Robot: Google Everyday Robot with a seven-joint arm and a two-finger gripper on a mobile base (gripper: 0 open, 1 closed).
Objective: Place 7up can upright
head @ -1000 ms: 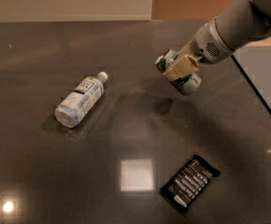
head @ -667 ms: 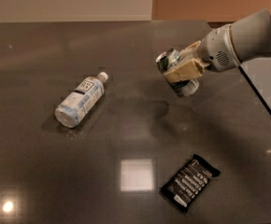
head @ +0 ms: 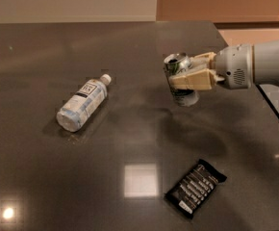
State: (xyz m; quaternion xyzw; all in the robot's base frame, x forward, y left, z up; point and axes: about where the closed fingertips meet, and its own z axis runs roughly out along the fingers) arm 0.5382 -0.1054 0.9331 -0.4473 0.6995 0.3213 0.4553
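Right of centre in the frame, the gripper [head: 176,74] reaches in from the right edge on a pale grey arm [head: 257,64], its beige fingers [head: 193,80] pointing left and clamped around the 7up can [head: 184,97]. One finger crosses the front of the can at about mid-height, the other shows behind its upper part, so the pincer is closed down to the can's width and holds it. The can hangs close to upright with a slight lean, its silver top toward the upper left and its base toward the lower right. Its lower end sticks out below the front finger, and that base hangs clear above the table [head: 130,47]; a soft dark shadow lies on the surface below and to the right of the can.

On the left side of the frame a clear plastic bottle [head: 82,104] lies on its side, white cap pointing to the upper right, well apart from the can. Toward the lower right a black snack packet [head: 196,187] lies flat at a slant, below the gripper and apart from it. The dark, glossy tabletop carries a square patch of reflected light [head: 140,180] low in the middle, between the bottle and the packet, and a small bright spot [head: 7,213] in the lower left corner
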